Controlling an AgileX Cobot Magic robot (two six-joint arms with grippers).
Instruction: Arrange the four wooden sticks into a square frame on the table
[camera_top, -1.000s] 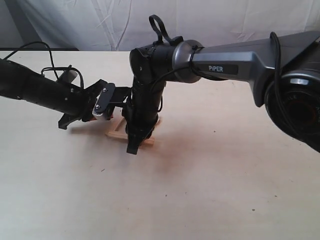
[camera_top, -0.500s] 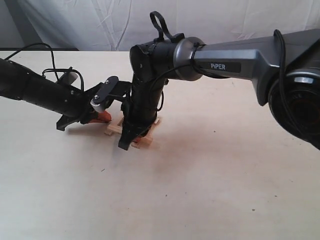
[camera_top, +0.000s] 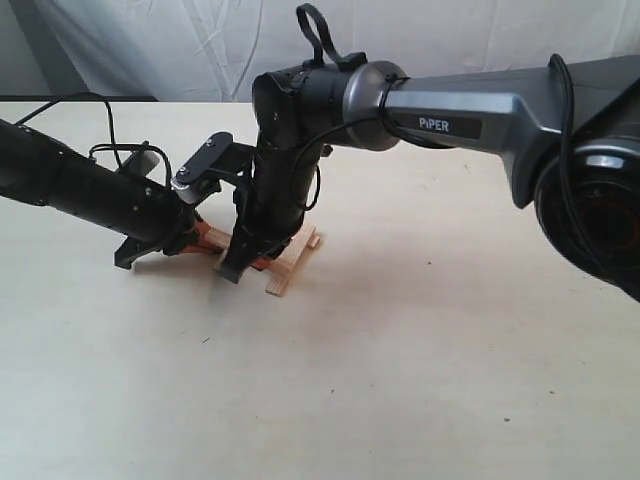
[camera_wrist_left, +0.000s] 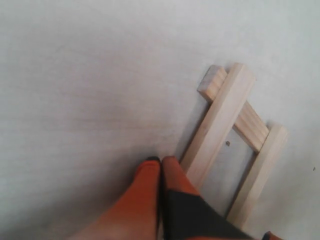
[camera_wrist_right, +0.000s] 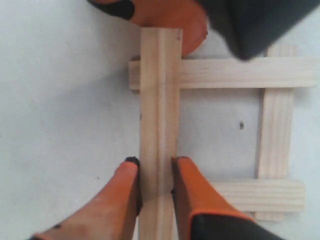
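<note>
White cloth (camera_top: 150, 50) hangs behind the pale bench (camera_top: 430, 380), and on my exterior feed both arms meet a little left of its middle. The left arm lies low across the bench from the left edge. The right arm comes in from the right and bends steeply down at the wrist.

Under the two wrists I can see the square frame (camera_top: 285, 275) on the bench, three sticks lying flat and the top one tilted, its corners overlapping and short ends poking out past each crossing. My right wrist camera gives the layering. The top stick (camera_wrist_right: 160, 100) lies over the two cross sticks (camera_wrist_right: 230, 72), and those rest on the fourth stick (camera_wrist_right: 275, 150). A small dark speck (camera_wrist_right: 241, 125) marks the bare bench inside the frame.

The right end effector (camera_wrist_right: 156, 167) is clamped on the top stick, one orange finger (camera_wrist_right: 125, 195) against each long edge, close to one corner of the frame. The left end effector (camera_wrist_left: 161, 164) is clenched with nothing in it, its two orange fingertips pressed together. Its tip sits at the other end of the top stick, just under the wood. I cannot tell whether it actually touches.
</note>
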